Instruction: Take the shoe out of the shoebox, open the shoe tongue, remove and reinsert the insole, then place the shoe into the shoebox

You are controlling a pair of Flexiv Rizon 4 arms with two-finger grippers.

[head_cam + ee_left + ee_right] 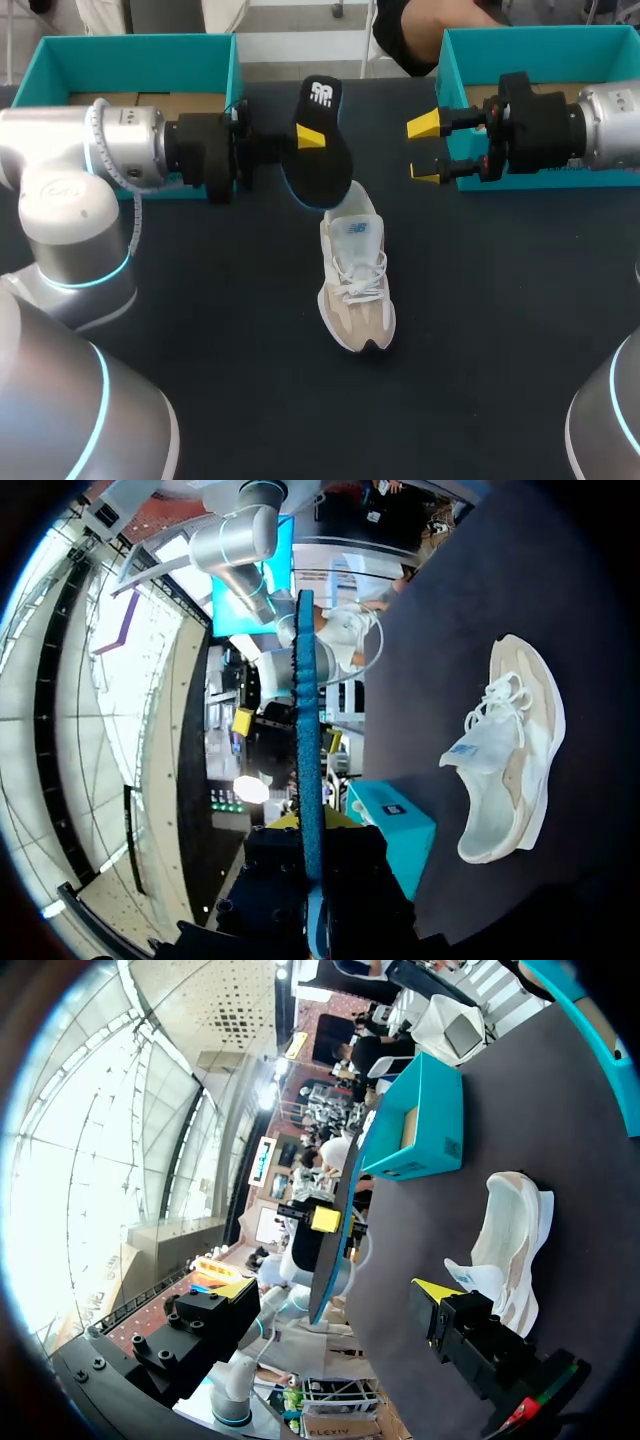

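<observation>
Beige and white, the shoe point(355, 290) is seen on the table point(230, 350) with the tongue lifted. Beyond it the black insole point(328, 160) is held aloft, clamped by the left gripper point(308, 140), while the right gripper point(425, 150) is spread and empty; reinsertion and return to the teal shoebox point(140, 55) are judged outstanding

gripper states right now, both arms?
left gripper: closed, holding the insole
right gripper: open, holding nothing
</observation>
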